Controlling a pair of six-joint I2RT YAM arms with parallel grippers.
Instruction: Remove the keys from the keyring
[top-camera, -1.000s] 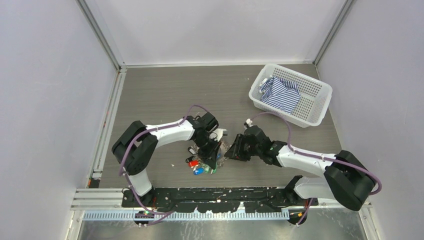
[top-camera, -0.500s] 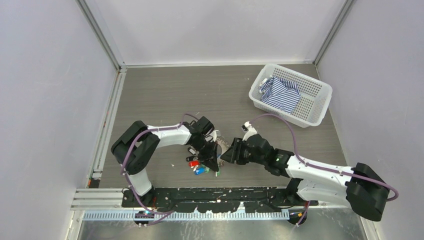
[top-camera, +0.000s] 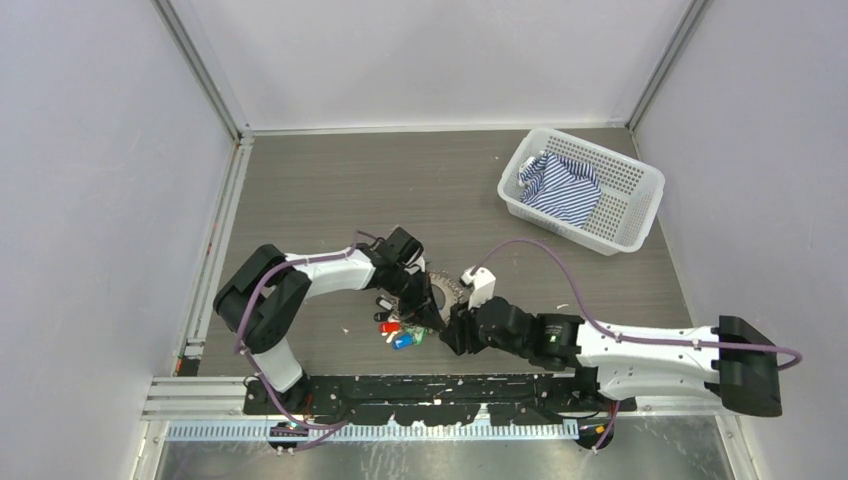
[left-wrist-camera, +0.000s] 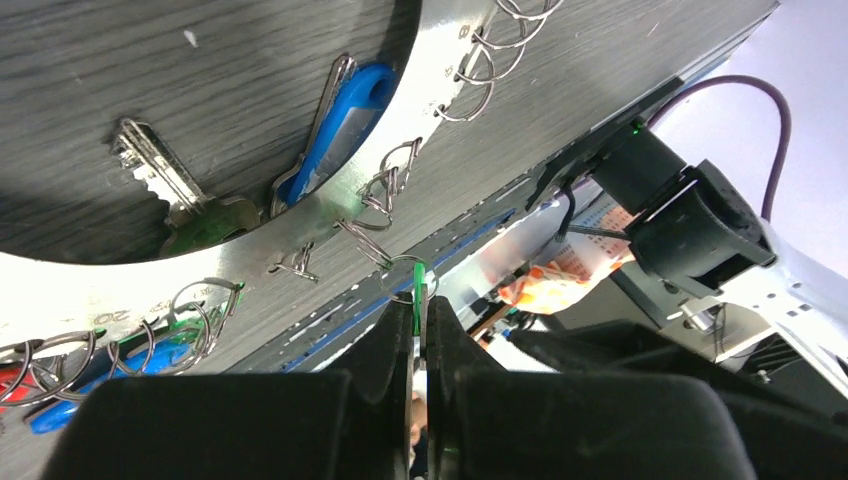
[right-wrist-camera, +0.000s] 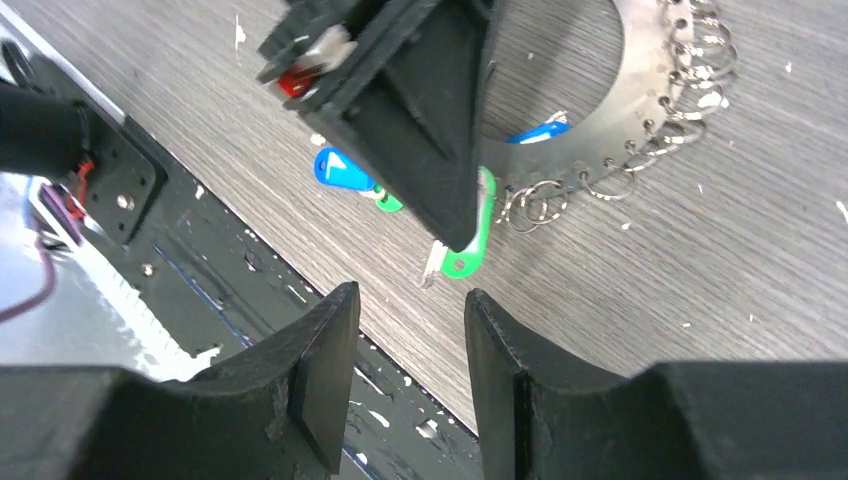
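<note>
The keyring (top-camera: 443, 290) is a flat grey metal ring lying on the table, with small wire loops along its rim. It also shows in the left wrist view (left-wrist-camera: 60, 290) and the right wrist view (right-wrist-camera: 640, 90). My left gripper (top-camera: 425, 310) is shut on a green key tag (right-wrist-camera: 478, 225), which is seen edge-on between its jaws (left-wrist-camera: 415, 300) and hangs from a wire loop. A blue key (left-wrist-camera: 345, 110) and a green-headed key (left-wrist-camera: 190, 215) lie inside the ring. Red (top-camera: 386, 327) and blue (top-camera: 402, 341) keys lie beside it. My right gripper (right-wrist-camera: 410, 340) is open and empty, just on the near side of the green tag.
A white perforated basket (top-camera: 640, 180) holding a striped cloth (top-camera: 562, 187) stands at the back right. The black base rail (top-camera: 400, 385) runs along the near edge, close under both grippers. Metal frame posts and grey walls enclose the table.
My right arm has come a little nearer, bringing its open gripper from beside the keyring to just below my left gripper. The left gripper has shifted slightly right, still shut.
</note>
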